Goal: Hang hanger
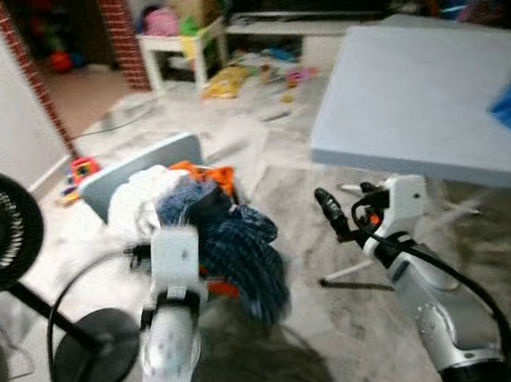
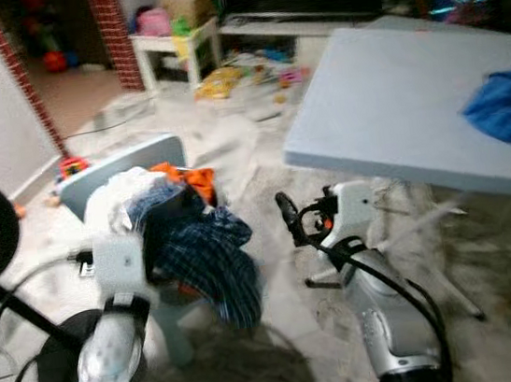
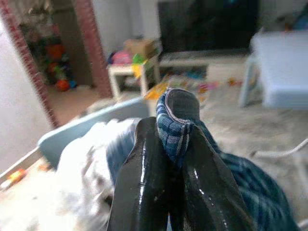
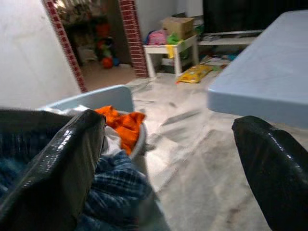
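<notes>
Left gripper (image 3: 168, 159): jaws closed on a fold of the blue plaid shirt (image 1: 234, 241), holding it still draped over the laundry basket (image 1: 144, 163), probably to dress a hanger. Right gripper (image 4: 168, 159): jaws wide apart, empty, raised beside the table (image 1: 411, 86). Hanger: none identifiable; shirt soft, checked, hanging limp.

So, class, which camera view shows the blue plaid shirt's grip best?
The left wrist view: the left pincer is shut on a fold of the blue plaid shirt, close up. The eye views show the shirt draped over the basket; the right wrist view catches its edge.
</notes>
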